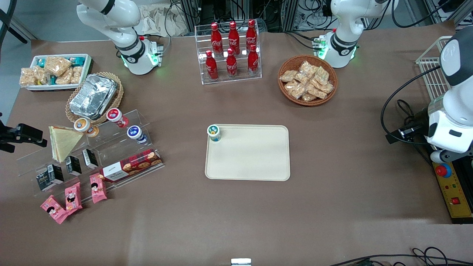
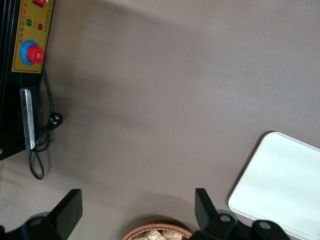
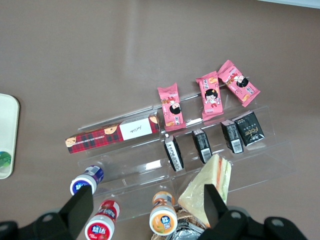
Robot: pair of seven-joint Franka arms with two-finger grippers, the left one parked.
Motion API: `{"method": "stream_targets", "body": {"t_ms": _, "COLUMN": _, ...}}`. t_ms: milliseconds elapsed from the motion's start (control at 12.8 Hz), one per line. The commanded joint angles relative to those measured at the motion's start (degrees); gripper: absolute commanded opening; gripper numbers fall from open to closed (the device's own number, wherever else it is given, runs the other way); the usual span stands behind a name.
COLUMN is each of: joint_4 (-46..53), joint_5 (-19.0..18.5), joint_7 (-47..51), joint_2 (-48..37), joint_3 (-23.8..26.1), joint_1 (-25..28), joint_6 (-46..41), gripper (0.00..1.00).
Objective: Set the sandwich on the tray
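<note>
The sandwich (image 1: 63, 142), a clear-wrapped white bread wedge, leans on the upper step of a clear acrylic display stand (image 1: 111, 147) toward the working arm's end of the table. In the right wrist view the sandwich (image 3: 207, 192) shows reddish-orange filling on its cut edge. My gripper (image 3: 145, 210) hangs high above the stand, open and empty, with one finger (image 3: 215, 205) over the sandwich. In the front view only a dark part of the gripper (image 1: 22, 135) shows beside the sandwich. The cream tray (image 1: 255, 159) lies flat mid-table and also shows in the right wrist view (image 3: 6, 130).
A small green-lidded cup (image 1: 213, 132) stands on a tray corner. The stand also holds yogurt bottles (image 1: 117, 116), a red biscuit box (image 1: 133, 165), black packets and pink snack packs (image 1: 72, 197). A foil container (image 1: 92, 95), a snack bin (image 1: 55, 71), a cola rack (image 1: 231, 50) and a snack basket (image 1: 307, 80) lie farther back.
</note>
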Motion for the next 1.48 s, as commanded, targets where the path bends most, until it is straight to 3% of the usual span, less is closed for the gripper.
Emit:
{"method": "stream_targets", "body": {"t_ms": 0, "joint_4": 0.0, "joint_5": -0.25, "joint_7": 0.98, "joint_2": -1.14, "joint_3": 0.01, "joint_1": -0.14, "joint_6": -0.72, "gripper": 0.98}}
{"method": "stream_targets", "body": {"t_ms": 859, "joint_4": -0.26, "joint_5": -0.07, "joint_7": 1.15, "joint_2": -1.32, "joint_3": -0.08, "joint_1": -0.59, "joint_6": -1.51, "gripper": 0.98}}
{"method": "stream_targets", "body": {"t_ms": 1172, "joint_4": -0.7, "joint_5": -0.07, "joint_7": 7.46, "joint_2": -2.72, "joint_3": -0.34, "joint_1": -0.76, "joint_6": -5.1, "gripper": 0.98}}
{"method": "stream_targets", "body": {"t_ms": 1406, "joint_4": -2.37, "joint_5": -0.07, "joint_7": 8.71, "joint_2": -4.21, "joint_3": -5.16, "joint_1": -0.67, "joint_6": -6.52, "gripper": 0.98}}
